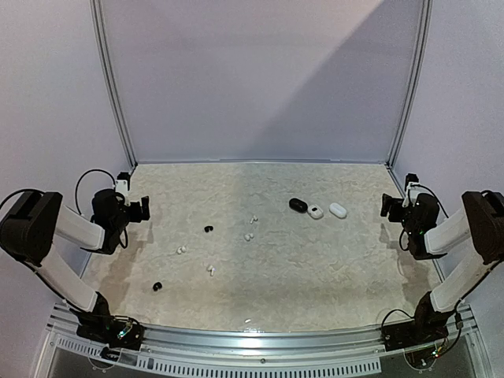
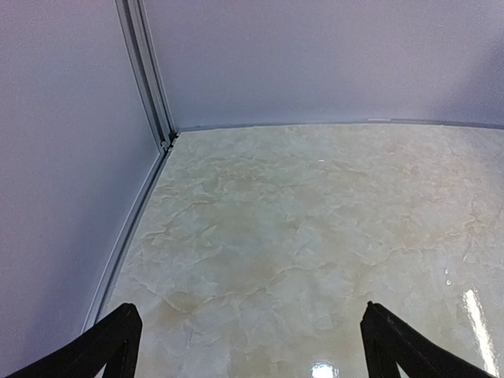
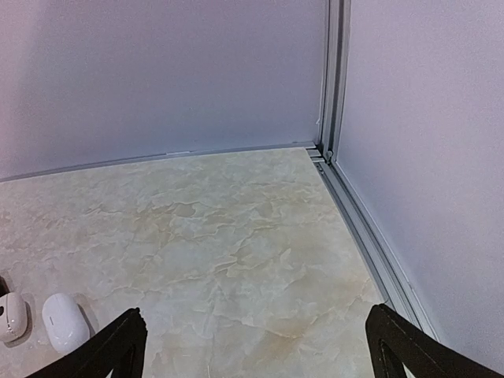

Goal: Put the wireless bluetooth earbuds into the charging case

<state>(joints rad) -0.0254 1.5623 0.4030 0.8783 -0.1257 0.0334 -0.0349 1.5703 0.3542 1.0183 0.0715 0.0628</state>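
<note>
6 earbuds lie loose on the desk (image 1: 331, 283), 4 white and 2 black, none seated in a case. The far black earbud (image 1: 209, 229) lies left of centre. The near black earbud (image 1: 157, 287) lies closer to the left arm's base. The far white earbud (image 1: 254, 219) and the centre white earbud (image 1: 249, 236) lie near each other at mid-desk. The left white earbud (image 1: 181, 250) and the near white earbud (image 1: 210, 269) lie between the 2 black ones. 3 pebble-shaped cases form a row right of centre, well apart from every earbud: the black case (image 1: 298, 205), just beside it the middle white case (image 1: 316, 212), then the right white case (image 1: 338, 209). In the right wrist view the middle white case (image 3: 12, 315) shows 1 small dark dot, and the right white case (image 3: 64, 320) a faint line along its top. No brand or lettering can be read at this size. The left gripper (image 1: 144, 209) hangs over the desk's left edge. Its fingers (image 2: 102, 346) are spread wide and pinch nothing. The right gripper (image 1: 384, 206) hangs over the right edge, near the case row. Its fingers (image 3: 402, 346) are likewise spread wide and pinch nothing.
</note>
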